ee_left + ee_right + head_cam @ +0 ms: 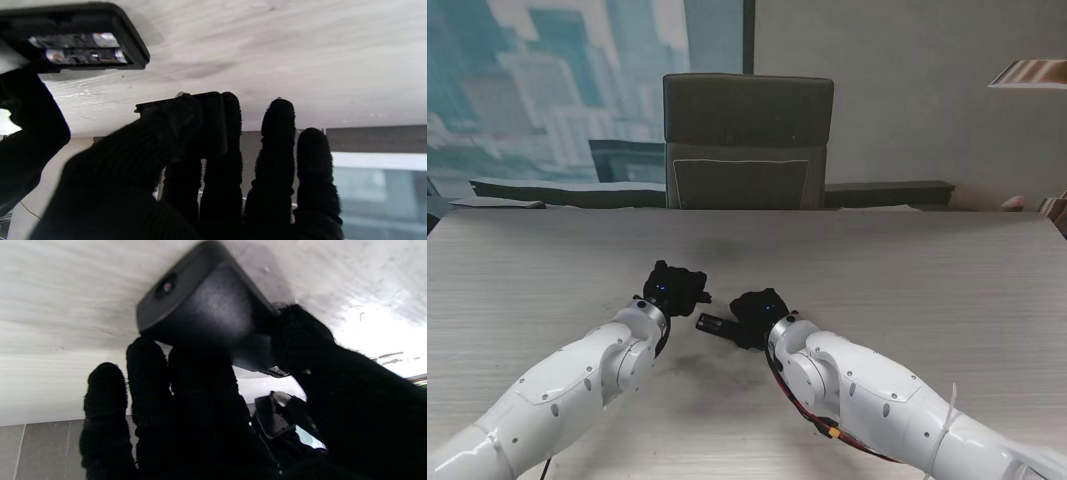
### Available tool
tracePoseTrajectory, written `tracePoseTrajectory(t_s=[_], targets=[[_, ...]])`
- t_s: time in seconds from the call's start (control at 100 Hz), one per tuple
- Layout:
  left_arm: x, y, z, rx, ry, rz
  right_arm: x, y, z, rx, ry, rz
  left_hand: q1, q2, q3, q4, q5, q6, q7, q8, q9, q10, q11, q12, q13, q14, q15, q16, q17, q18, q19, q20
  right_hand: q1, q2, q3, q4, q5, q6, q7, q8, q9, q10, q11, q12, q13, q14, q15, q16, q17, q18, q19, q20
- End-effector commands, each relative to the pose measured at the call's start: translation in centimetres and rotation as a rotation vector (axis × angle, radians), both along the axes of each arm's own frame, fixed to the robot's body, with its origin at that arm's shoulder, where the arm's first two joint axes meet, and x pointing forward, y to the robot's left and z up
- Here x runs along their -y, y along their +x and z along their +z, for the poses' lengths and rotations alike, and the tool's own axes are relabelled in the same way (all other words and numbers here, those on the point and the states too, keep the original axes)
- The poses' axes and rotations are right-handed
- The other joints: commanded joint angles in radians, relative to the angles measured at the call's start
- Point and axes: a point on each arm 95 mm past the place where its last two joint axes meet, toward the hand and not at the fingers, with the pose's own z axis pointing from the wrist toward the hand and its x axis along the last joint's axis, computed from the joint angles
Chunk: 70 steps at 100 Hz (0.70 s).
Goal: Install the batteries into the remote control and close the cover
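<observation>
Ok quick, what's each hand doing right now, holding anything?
Left hand: shut on the battery cover, pinched between thumb and fingers.
Right hand: shut on the remote control, batteries already seated in it.

No text, brand, number or sign can be read in any view. The 2 batteries (78, 48) seated in the open bay of the remote control (71, 36) show only silver and dark bands; their wrappers may carry print, but the left wrist view is too blurred to tell. The remote's black shell in the right wrist view (206, 303) is plain, as is the cover (200, 123).
</observation>
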Motion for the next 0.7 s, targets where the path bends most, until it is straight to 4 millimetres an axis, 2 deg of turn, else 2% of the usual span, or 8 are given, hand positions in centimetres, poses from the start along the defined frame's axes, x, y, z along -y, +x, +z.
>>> tracePoseTrajectory(t_s=[0.0, 0.14, 0.42, 0.69], targets=[[1.4, 0.4, 0.1, -0.008, 0.007, -0.023, 0.5, -1.8, -3.1, -0.092, -0.047, 0.013, 0.044, 0.014, 0.021, -0.013, -0.022, -0.025, 0.013, 0.015, -0.006, -0.009, 0.006, 0.016, -0.016, -0.007, -0.002, 0.013, -0.014, -0.011, -0.002, 0.0, 0.094, 0.026, 0.105, 0.041, 0.118, -0.248, -0.007, -0.021, -0.004, -0.028, 0.017, -0.01, -0.013, -0.011, -0.001, -0.003, -0.009, 0.022, 0.004, -0.006], [2.4, 1.2, -0.6, -0.021, -0.011, -0.038, 0.5, -1.8, -3.1, -0.094, -0.049, 0.017, 0.046, 0.018, 0.019, -0.015, -0.03, -0.027, 0.013, 0.018, -0.014, -0.014, 0.01, 0.017, -0.022, -0.007, 0.0, 0.017, -0.018, -0.01, -0.003, -0.001, 0.093, 0.03, 0.106, 0.04, 0.117, -0.251, -0.005, -0.022, -0.005, -0.029, 0.018, -0.013, -0.016, -0.01, -0.003, -0.003, -0.009, 0.022, 0.006, -0.005], [3.4, 1.4, -0.7, -0.041, -0.009, -0.104, 0.5, -1.7, -3.1, -0.096, -0.054, 0.022, 0.053, 0.031, 0.01, -0.018, -0.04, -0.03, 0.004, 0.015, -0.029, -0.017, 0.001, 0.009, -0.039, -0.013, -0.015, 0.014, -0.03, -0.014, -0.018, -0.008, 0.093, 0.031, 0.105, 0.04, 0.116, -0.251, -0.003, -0.024, -0.005, -0.027, 0.02, -0.015, -0.013, -0.011, -0.001, -0.002, -0.008, 0.022, 0.009, -0.004], [3.4, 1.0, -1.2, -0.082, 0.029, -0.146, 0.3, -1.7, -3.2, -0.099, -0.05, 0.022, 0.066, 0.034, 0.005, -0.019, -0.042, -0.032, -0.012, 0.009, -0.035, -0.02, -0.008, 0.009, -0.043, -0.018, -0.027, 0.011, -0.034, -0.018, -0.03, -0.015, 0.093, 0.035, 0.103, 0.041, 0.117, -0.252, -0.002, -0.025, -0.005, -0.028, 0.021, -0.017, -0.016, -0.011, -0.002, -0.001, -0.009, 0.02, 0.01, -0.004]])
